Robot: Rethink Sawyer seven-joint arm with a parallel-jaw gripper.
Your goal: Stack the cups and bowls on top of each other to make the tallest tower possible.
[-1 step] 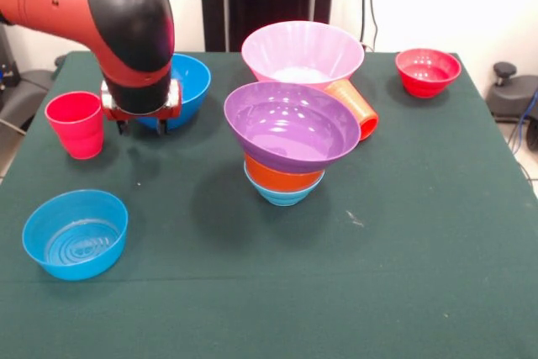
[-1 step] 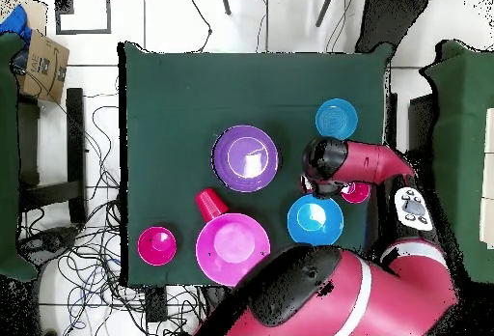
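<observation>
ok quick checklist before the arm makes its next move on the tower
1. Tower base nested: ok. The orange bowl sits in the light-blue bowl.
2. Purple bowl level on the tower: not ok, it tilts toward the camera in the front view.
3. Hand state: ok, it is open and empty.
4. Hand's surroundings: not ok, it hangs close between the pinkish-red cup and the deep blue bowl.
5. Orange-red cup ready to grasp: not ok, it lies on its side against the large pink bowl.
6. Loose pieces upright: ok for the small blue bowl and small red bowl.
</observation>
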